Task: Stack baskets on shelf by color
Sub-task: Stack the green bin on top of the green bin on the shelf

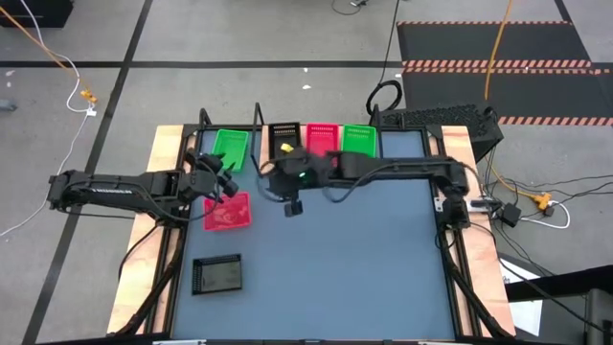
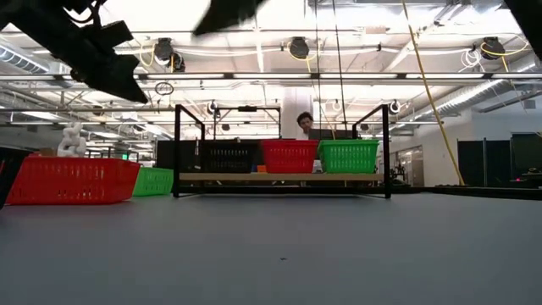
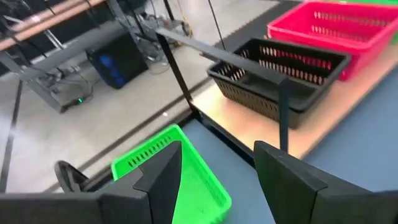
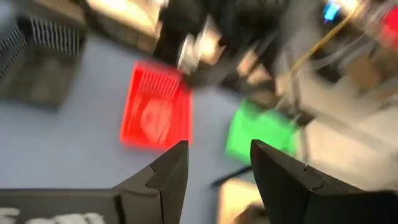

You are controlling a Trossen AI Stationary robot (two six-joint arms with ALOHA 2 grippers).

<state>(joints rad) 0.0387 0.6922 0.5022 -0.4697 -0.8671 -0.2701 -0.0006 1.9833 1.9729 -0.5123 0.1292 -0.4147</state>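
Left gripper (image 3: 214, 180), fingers released, is poised over the loose green basket (image 3: 180, 174); descent and grasping are required. Right gripper (image 4: 214, 168) fingers are likewise released, empty.

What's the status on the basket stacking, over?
Left claw open, empty, above the loose green basket. Right claw open, empty, mid-table. Shelf holds black, pink-red, green stacks; pink-red basket and black basket wait on table. Nothing blocking.

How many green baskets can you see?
2. One green basket sits on the shelf beside the pink one; the other is on the table left of the shelf. Stacked ones may hide more.
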